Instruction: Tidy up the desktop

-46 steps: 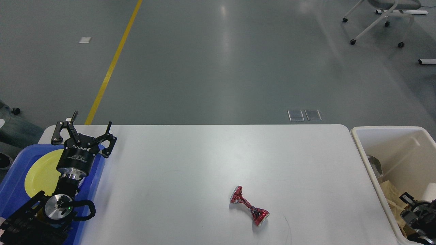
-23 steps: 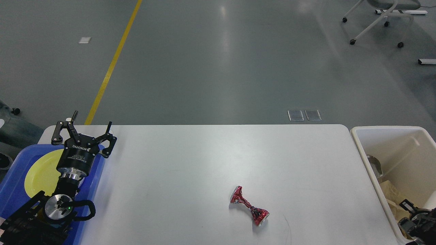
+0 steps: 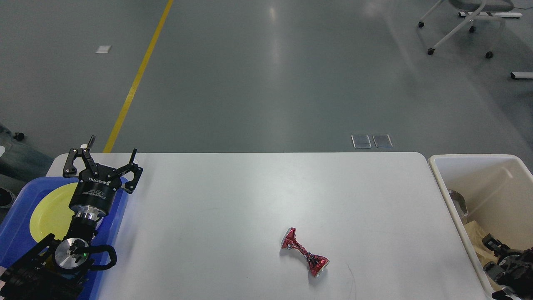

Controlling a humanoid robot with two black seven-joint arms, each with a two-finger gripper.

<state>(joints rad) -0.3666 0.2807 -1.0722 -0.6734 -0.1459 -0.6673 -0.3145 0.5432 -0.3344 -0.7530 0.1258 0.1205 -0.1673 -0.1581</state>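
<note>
The white desktop (image 3: 250, 196) fills the middle of the head view. A crushed red can (image 3: 305, 252) lies on it, right of centre and near the front edge. My left gripper (image 3: 113, 146) is open and empty, held above the table's far left corner, far from the can. My right gripper (image 3: 506, 264) shows only as a dark part at the lower right edge, low over the cream bin. Its fingers cannot be told apart.
A blue tray (image 3: 16, 233) with a yellow plate (image 3: 48, 212) sits at the table's left end, under my left arm. A cream plastic bin (image 3: 479, 164) stands off the right end, with crumpled paper (image 3: 479, 235) and a silvery piece (image 3: 458, 202) inside. An office chair (image 3: 462, 25) stands far back right.
My right gripper has shifted a little over the bin, dipping toward the frame's edge and then coming back left. The left arm and the can have not moved.
</note>
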